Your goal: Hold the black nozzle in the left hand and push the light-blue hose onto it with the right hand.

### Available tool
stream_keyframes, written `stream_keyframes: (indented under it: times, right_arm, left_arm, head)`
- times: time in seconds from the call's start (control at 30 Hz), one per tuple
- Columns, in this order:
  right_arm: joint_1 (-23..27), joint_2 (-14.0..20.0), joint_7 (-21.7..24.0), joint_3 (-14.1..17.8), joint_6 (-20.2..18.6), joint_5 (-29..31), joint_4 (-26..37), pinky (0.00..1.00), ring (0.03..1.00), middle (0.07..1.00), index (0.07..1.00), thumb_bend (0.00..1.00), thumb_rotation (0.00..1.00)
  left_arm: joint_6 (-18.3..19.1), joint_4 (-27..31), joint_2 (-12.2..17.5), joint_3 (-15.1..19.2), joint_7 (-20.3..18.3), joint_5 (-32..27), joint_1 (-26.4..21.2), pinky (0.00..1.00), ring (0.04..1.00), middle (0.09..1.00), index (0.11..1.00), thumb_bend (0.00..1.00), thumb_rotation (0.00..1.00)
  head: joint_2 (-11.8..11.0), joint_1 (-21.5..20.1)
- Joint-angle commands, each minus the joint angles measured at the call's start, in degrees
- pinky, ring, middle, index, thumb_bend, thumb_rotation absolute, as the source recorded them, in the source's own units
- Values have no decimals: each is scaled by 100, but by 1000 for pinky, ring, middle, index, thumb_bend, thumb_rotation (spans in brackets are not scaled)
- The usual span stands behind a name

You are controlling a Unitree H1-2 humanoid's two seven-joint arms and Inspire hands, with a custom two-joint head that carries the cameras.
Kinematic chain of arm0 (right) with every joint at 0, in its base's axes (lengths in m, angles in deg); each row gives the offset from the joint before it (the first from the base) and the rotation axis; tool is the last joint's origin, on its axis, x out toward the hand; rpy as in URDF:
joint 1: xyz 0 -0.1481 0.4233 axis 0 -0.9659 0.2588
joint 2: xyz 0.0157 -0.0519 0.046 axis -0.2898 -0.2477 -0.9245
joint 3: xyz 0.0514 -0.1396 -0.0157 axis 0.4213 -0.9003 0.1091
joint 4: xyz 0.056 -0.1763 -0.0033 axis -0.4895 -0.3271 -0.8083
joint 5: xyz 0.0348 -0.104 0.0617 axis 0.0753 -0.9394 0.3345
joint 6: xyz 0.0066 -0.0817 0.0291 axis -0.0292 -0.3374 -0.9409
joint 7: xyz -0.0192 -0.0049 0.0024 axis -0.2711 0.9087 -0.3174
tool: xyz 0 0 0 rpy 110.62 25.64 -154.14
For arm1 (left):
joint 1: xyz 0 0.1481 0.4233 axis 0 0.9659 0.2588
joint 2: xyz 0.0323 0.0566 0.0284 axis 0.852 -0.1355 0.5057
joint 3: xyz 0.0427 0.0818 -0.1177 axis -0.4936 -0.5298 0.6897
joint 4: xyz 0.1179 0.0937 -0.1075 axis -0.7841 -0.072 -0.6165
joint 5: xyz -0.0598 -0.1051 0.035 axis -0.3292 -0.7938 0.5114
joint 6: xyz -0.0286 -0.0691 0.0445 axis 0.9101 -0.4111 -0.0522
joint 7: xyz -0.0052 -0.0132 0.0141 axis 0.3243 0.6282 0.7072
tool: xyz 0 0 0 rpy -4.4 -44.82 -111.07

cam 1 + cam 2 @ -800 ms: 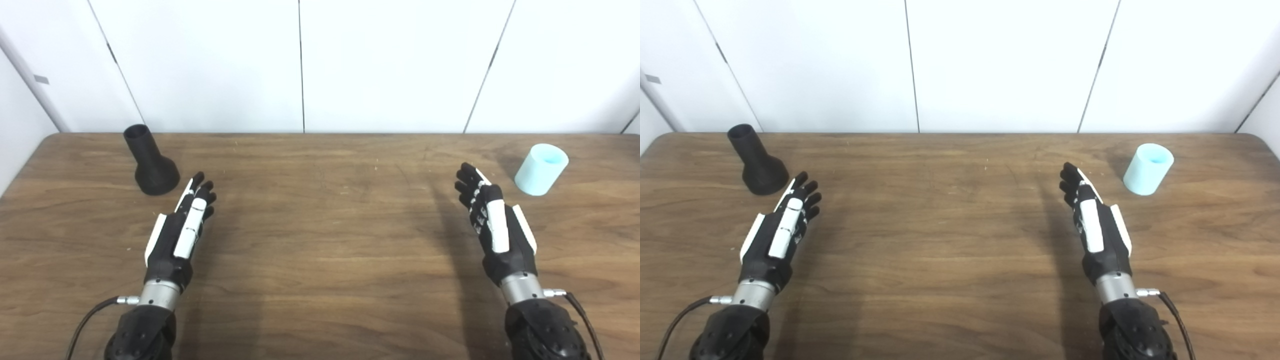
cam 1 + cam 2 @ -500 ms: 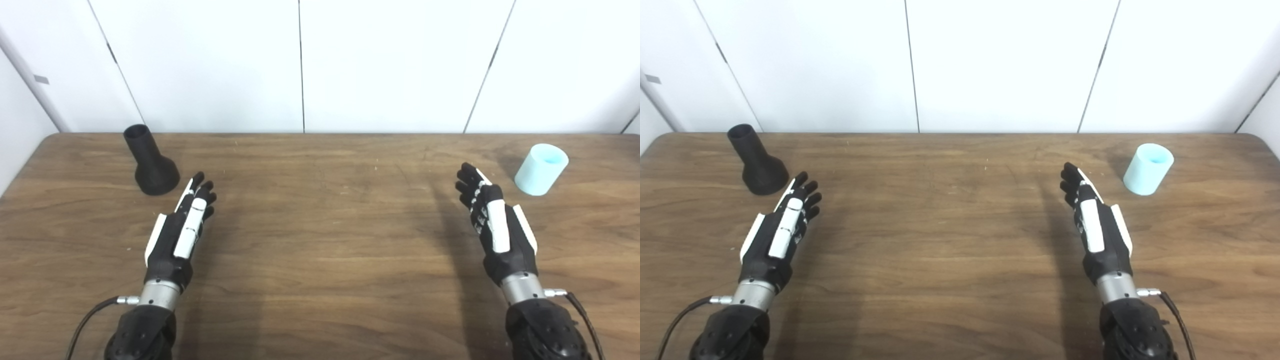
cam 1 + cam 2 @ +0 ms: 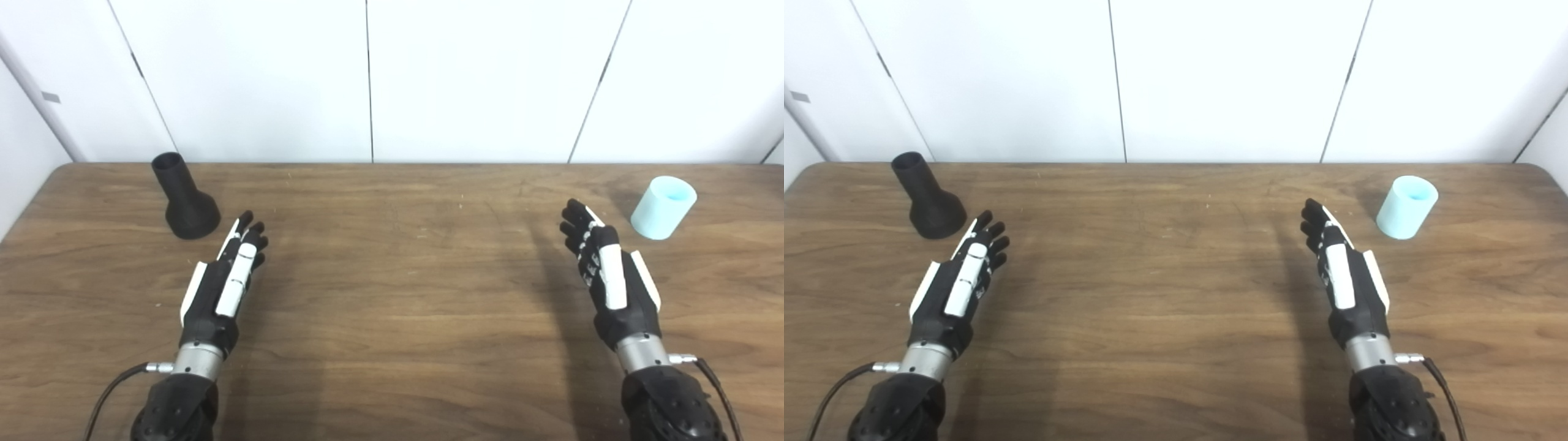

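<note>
A black funnel-shaped nozzle [image 3: 185, 199] stands on its wide end at the table's far left, narrow open end up. A short light-blue hose piece [image 3: 663, 207] stands upright at the far right. My left hand [image 3: 224, 282] is open and empty, fingers straight, just right of and nearer than the nozzle, apart from it. My right hand [image 3: 606, 275] is open and empty, fingers straight, left of and nearer than the hose, apart from it. Both also show in the right eye view: left hand [image 3: 958, 283], right hand [image 3: 1342, 275].
The brown wooden table [image 3: 398, 275] spans the view, with its far edge against a white panelled wall [image 3: 367, 73]. A thin cable runs from each wrist off the bottom edge.
Both hands have hardly moved. The nozzle and hose have not moved.
</note>
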Motion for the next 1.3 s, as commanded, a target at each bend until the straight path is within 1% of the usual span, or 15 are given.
stream_keyframes:
  times: [0.0,0.13,0.2,0.23,0.3,0.33,0.37,0.43,0.47,0.63,0.73,0.77,0.83,0.87,1.27]
  right_arm:
    - [109,142,50,81,264,62,11,953,941,928,920,587,1000]
    - [82,224,104,108,437,117,-156,948,940,923,920,584,1000]
    - [81,282,155,140,532,169,-266,942,938,923,915,588,1000]
    - [84,310,186,155,578,197,-327,940,940,926,915,592,1000]
    - [86,367,264,200,697,273,-477,935,942,928,914,607,1000]
    - [84,389,298,223,758,311,-550,933,941,927,912,616,1000]
    - [84,414,334,251,822,356,-635,926,938,926,911,626,1000]
    - [73,456,371,304,902,428,-772,922,934,925,909,637,1000]
    - [70,474,382,331,918,459,-829,922,930,926,908,643,1000]
    - [98,568,473,388,1045,552,-1087,905,921,925,916,669,1000]
    - [121,651,588,393,1224,662,-1273,918,942,943,938,679,1000]
    - [133,677,630,398,1311,695,-1361,919,938,931,927,681,1000]
    - [147,703,680,403,1424,731,-1466,922,934,924,918,687,1000]
    - [160,719,707,417,1482,754,-1538,923,933,923,916,688,1000]
    - [275,747,748,480,1604,810,-1842,966,945,931,932,652,1000]
  left_arm:
    - [-241,49,-59,-50,74,91,-125,937,939,943,941,449,882]
    - [-296,-22,-148,-111,119,170,-118,933,937,940,939,452,880]
    - [-331,-58,-188,-142,134,212,-106,933,938,942,939,453,879]
    - [-345,-69,-203,-156,141,227,-102,933,939,944,939,456,879]
    - [-380,-97,-244,-203,167,274,-95,932,946,950,938,464,878]
    - [-403,-114,-254,-221,177,287,-92,932,948,951,938,467,879]
    - [-435,-142,-274,-247,193,306,-91,934,951,952,938,468,880]
    - [-521,-231,-301,-270,218,307,-86,935,950,953,939,463,878]
    - [-560,-271,-324,-284,235,313,-84,932,945,952,940,462,877]
    - [-656,-373,-426,-346,291,375,-98,928,937,947,941,441,867]
    - [-727,-430,-490,-376,298,372,-90,937,942,947,941,430,861]
    - [-748,-452,-513,-389,301,375,-93,940,945,947,942,435,862]
    - [-775,-476,-535,-403,305,376,-96,947,951,949,942,438,863]
    - [-804,-510,-552,-413,312,379,-102,949,953,949,942,439,863]
    - [-1105,-819,-605,-433,421,412,-194,940,953,951,943,421,848]
  head:
    - [-40,69]
    - [-185,303]
    - [-325,533]
    - [-325,533]
    - [-464,761]
    - [-464,761]
    - [-579,927]
    - [-643,1010]
    - [-720,1114]
    - [-874,1314]
    - [-982,1451]
    - [-1042,1522]
    - [-1053,1537]
    - [-1150,1645]
    - [-1270,1832]
